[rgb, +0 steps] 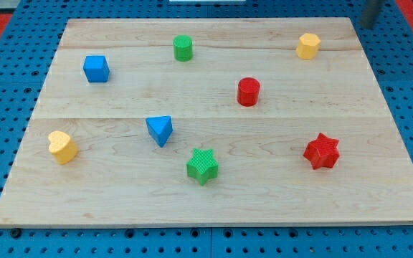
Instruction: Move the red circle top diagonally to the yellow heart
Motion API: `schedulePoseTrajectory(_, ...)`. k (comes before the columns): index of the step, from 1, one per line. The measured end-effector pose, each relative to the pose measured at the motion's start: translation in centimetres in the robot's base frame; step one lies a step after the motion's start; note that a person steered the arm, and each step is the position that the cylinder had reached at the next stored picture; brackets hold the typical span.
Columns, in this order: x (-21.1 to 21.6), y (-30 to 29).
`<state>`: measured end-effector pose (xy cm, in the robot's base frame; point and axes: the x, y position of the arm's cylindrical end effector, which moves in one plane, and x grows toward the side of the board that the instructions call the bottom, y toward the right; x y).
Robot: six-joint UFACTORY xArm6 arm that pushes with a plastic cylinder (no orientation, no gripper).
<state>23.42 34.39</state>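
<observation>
The red circle (248, 92) stands on the wooden board (120, 193), right of centre in the upper half. The yellow heart (62, 147) sits far off at the view's left edge, lower down. A blurred dark rod enters at the view's top right corner. My tip (365, 26) is at the board's top right edge, well to the upper right of the red circle and touching no block.
A blue cube (96, 69) is at the upper left and a green circle (183, 48) at top centre. A yellow hexagon (307, 46) is at the upper right. A blue triangle (160, 130) and a green star (202, 166) lie between the circle and the heart. A red star (322, 151) is at the lower right.
</observation>
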Motion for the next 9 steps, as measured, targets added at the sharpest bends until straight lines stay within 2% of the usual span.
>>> schedulePoseTrajectory(1, 0.6, 0.1)
schedulePoseTrajectory(3, 10.0, -0.3)
schedulePoseTrajectory(4, 14.5, -11.7)
schedulePoseTrajectory(5, 15.0, -17.1)
schedulePoseTrajectory(6, 15.1, -27.4)
schedulePoseTrajectory(7, 17.1, -25.4)
schedulePoseTrajectory(8, 17.5, -29.7)
schedulePoseTrajectory(9, 15.5, -33.4)
